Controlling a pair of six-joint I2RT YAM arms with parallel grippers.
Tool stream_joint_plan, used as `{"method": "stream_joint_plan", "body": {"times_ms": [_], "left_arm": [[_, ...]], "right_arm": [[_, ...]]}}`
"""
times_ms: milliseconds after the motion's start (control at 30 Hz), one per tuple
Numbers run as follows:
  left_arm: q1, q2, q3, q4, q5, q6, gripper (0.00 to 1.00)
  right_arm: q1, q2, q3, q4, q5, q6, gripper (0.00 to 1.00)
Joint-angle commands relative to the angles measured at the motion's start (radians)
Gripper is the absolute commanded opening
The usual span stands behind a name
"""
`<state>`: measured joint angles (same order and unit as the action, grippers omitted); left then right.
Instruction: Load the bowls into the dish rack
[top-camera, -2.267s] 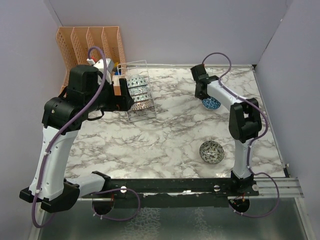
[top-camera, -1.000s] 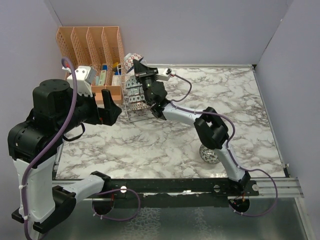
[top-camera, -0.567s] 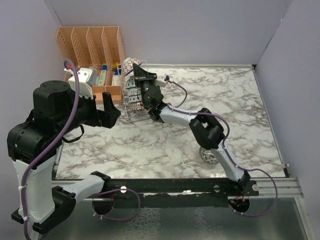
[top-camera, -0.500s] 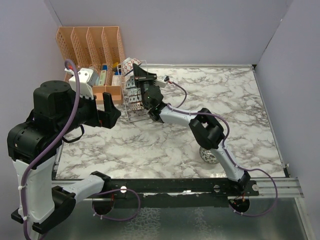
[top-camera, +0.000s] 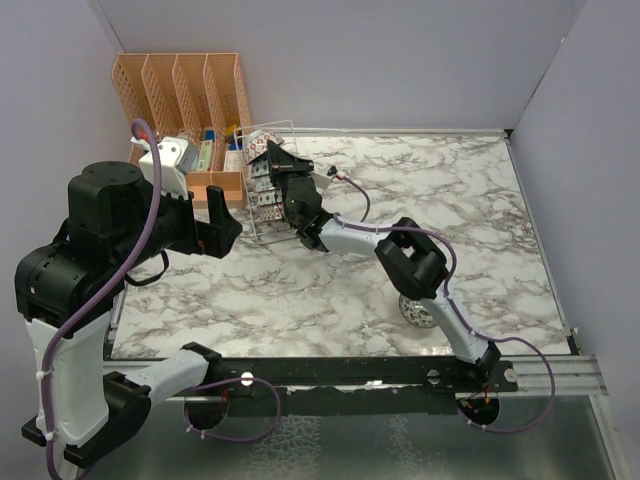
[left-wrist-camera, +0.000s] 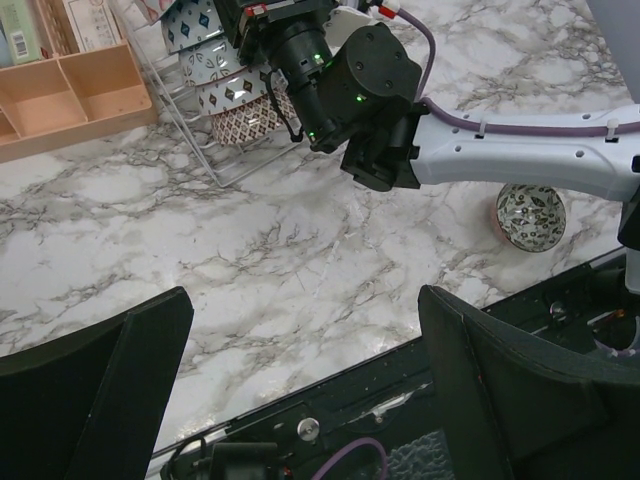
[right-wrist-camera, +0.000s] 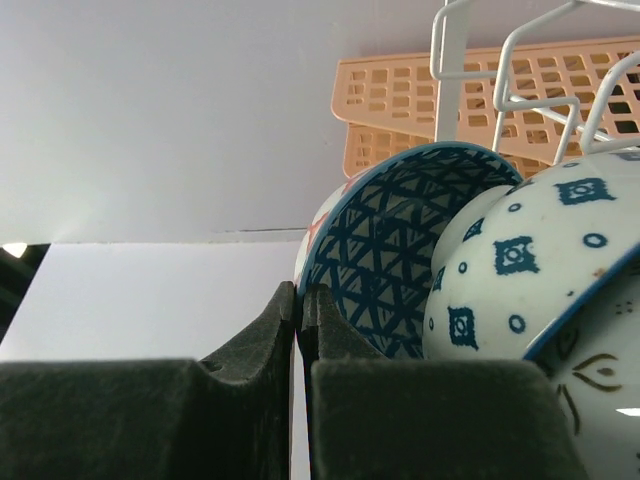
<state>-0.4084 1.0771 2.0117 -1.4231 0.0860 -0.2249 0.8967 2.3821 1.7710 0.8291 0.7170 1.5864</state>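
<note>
My right gripper (right-wrist-camera: 300, 295) is shut on the rim of a blue-patterned bowl (right-wrist-camera: 400, 260), held on edge at the far end of the wire dish rack (top-camera: 268, 205). In the top view this held bowl (top-camera: 260, 142) sits among the rack's upper wires. Four bowls (left-wrist-camera: 235, 100) stand in the rack in front of it, the nearest being white with blue squares (right-wrist-camera: 520, 270). Another bowl (left-wrist-camera: 531, 210) sits on the table near the right arm's base, half hidden in the top view (top-camera: 418, 312). My left gripper (left-wrist-camera: 310, 400) hangs open and empty, raised over the near-left table.
A peach slotted organiser (top-camera: 180, 85) holding small items stands against the back wall just left of the rack. The right arm (top-camera: 350, 235) stretches across the marble table (top-camera: 450, 210) from its base to the rack. The black base rail (top-camera: 350, 375) runs along the near edge.
The right gripper has carried the held bowl up from the back right of the table to the rack's far end. The left arm has drawn back a little toward the near left and risen slightly.
</note>
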Motion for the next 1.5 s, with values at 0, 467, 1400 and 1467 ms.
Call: {"method": "stream_joint_plan", "body": {"times_ms": [0, 467, 1400, 1467], "left_arm": [[-0.007, -0.002, -0.005, 0.014, -0.014, 0.01, 0.99], [-0.007, 0.005, -0.006, 0.016, -0.019, 0.006, 0.99], [-0.009, 0.006, -0.016, 0.02, -0.003, 0.004, 0.99], [-0.009, 0.003, -0.021, 0.02, -0.001, 0.001, 0.99]], "right_arm": [[0.011, -0.043, -0.025, -0.011, 0.057, 0.075, 0.01], [0.011, -0.109, -0.122, -0.002, 0.116, 0.115, 0.16], [0.011, -0.26, -0.379, -0.021, 0.012, 0.256, 0.34], [0.013, -0.288, -0.412, -0.022, -0.01, 0.247, 0.34]]}}
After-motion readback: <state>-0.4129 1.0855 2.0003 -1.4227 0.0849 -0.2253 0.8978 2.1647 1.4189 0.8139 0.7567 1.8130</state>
